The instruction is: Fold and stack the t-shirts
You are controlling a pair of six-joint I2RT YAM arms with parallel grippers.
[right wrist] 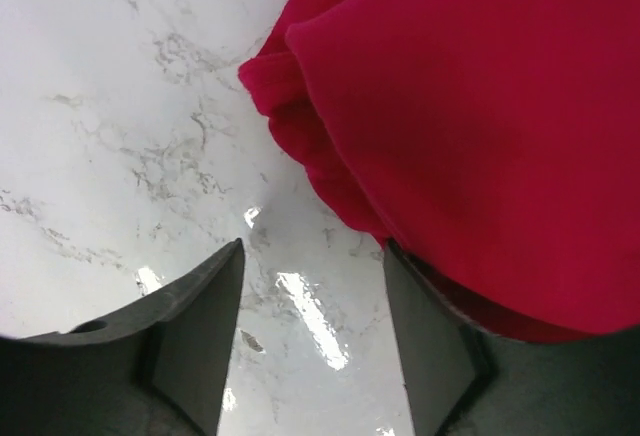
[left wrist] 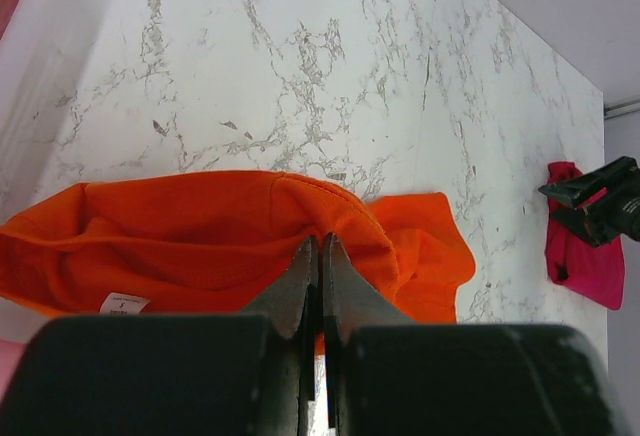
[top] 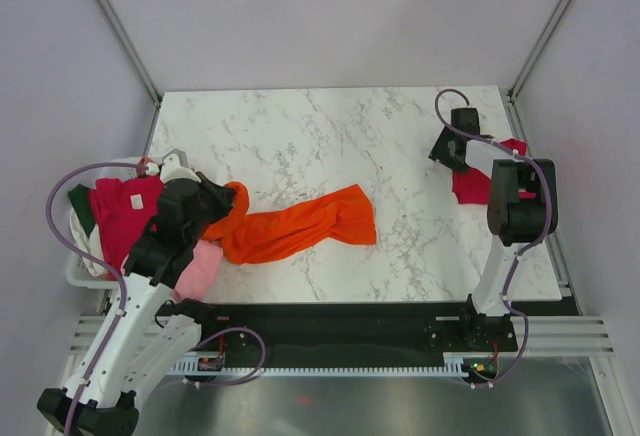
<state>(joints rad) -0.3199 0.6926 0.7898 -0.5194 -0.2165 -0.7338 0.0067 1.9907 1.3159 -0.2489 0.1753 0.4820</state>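
Left wrist view: your left fingers (left wrist: 298, 291) are pressed together, pinching the orange tee (left wrist: 190, 231), bunched mid-left on the desk (left wrist: 300, 56). Your right fingers (right wrist: 200, 326) stand apart, touching the crimson tee (right wrist: 480, 106) near the desk's right edge.

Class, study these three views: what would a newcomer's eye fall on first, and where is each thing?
A bright orange t-shirt sprawls crumpled across the middle of the marble table, one end pinched in the shut left gripper. At the table's right edge, the open right gripper hangs at a crimson t-shirt.
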